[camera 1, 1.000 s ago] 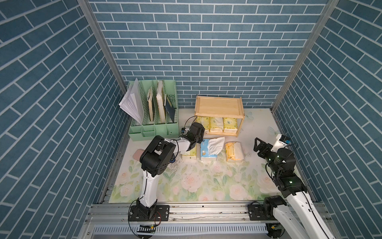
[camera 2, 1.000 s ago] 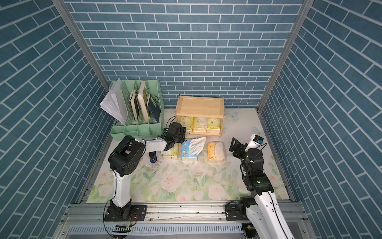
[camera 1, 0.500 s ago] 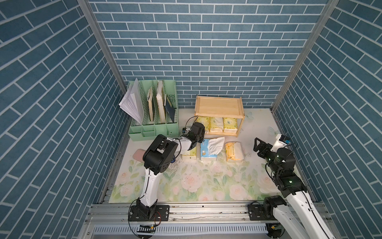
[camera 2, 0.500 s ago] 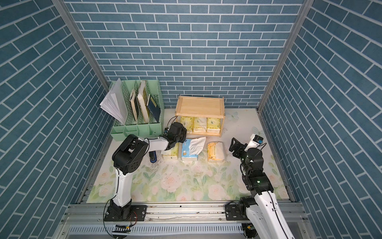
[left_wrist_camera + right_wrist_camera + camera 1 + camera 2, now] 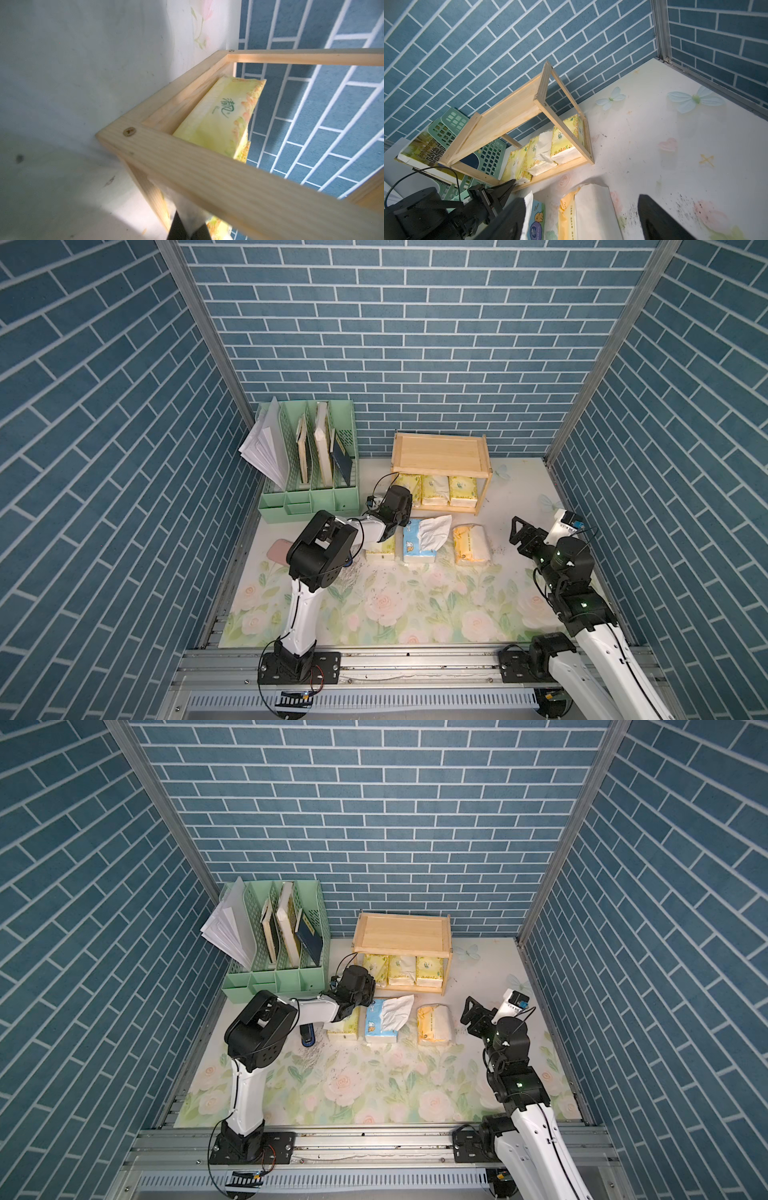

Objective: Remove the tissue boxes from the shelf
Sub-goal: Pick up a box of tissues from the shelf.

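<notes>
- Left hand: the jaws are closed together. The tips sit against the front end of the end pack, which lies on the lower tier of the shelf. Whether the tips pinch any wrapper cannot be told.
- Left wrist view: a corner post and side rail of the shelf stand just ahead of the hand. Yellow-green wrapper shows through the frame behind them.
- Lower tier: three yellow-green packs lie side by side.
  - The end pack is the one at the left hand.
  - The middle pack comes next and shows white tissue on top.
  - The far pack lies farthest from the left hand, against the opposite post.
- Bench: three more packs lie in a row in front of the shelf, off it.
  - The green pack lies partly under the left forearm, just behind the left hand.
  - The blue pack lies beside the green pack, with white tissue sticking up from it.
  - The orange pack is the one nearest the right hand.
- Right hand: the jaws stand wide apart and hold nothing. The orange pack lies just ahead of the tips, apart from them. The shelf is well apart from this hand.
- Organizer: it stands beside the left arm, on the side away from the shelf.
- Stapler: it lies on the bench partly under the left forearm.
</notes>
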{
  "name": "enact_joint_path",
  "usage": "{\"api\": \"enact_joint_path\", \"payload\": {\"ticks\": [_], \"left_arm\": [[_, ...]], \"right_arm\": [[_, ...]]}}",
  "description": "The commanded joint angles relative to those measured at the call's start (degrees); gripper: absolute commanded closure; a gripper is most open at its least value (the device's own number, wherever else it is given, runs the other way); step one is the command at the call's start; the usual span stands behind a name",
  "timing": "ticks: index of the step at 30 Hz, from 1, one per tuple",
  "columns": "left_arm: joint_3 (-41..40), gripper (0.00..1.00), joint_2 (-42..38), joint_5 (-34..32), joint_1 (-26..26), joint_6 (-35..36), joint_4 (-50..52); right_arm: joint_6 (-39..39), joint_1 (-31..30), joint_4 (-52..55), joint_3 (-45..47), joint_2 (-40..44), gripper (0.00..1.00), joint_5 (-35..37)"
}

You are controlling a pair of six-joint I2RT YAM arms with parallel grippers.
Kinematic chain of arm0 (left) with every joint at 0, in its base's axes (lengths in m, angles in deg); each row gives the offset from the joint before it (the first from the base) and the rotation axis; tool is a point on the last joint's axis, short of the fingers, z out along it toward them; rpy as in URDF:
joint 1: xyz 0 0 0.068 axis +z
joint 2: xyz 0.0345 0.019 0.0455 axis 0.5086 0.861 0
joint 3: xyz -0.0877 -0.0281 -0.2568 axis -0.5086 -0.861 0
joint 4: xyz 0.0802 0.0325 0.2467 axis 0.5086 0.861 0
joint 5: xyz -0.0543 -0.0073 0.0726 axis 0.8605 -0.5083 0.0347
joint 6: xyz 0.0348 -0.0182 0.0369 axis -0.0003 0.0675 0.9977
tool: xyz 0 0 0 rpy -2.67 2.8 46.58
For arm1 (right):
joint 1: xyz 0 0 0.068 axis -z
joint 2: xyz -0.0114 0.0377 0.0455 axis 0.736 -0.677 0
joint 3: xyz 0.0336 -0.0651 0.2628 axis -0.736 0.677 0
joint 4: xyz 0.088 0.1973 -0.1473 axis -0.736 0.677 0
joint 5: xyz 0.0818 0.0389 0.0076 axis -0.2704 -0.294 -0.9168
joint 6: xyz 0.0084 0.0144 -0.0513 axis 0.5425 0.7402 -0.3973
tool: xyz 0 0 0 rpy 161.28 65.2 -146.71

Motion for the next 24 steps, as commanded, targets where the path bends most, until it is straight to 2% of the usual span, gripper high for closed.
{"api": "enact_joint_path", "payload": {"ticks": [1,13,20,24], "left_arm": [[-1.24,1.0,-4.0,-2.25,-0.62,2.45,1.07],[-8.6,1.0,-14.44,-3.21,-2.3,5.71,2.98],[-12.68,1.0,-22.86,-2.73,-3.84,10.6,9.06],[-17.37,1.0,-29.93,-5.2,-5.34,11.16,12.58]], "right_arm": [[-1.84,0.19,-0.58,-0.23,0.2,0.12,0.65],[-1.69,0.22,-1.63,0.62,-0.15,0.12,-0.24],[-1.69,0.23,-2.54,0.84,-0.65,0.12,-1.43],[-1.45,0.23,-2.95,1.37,-0.44,0.12,-2.1]]}}
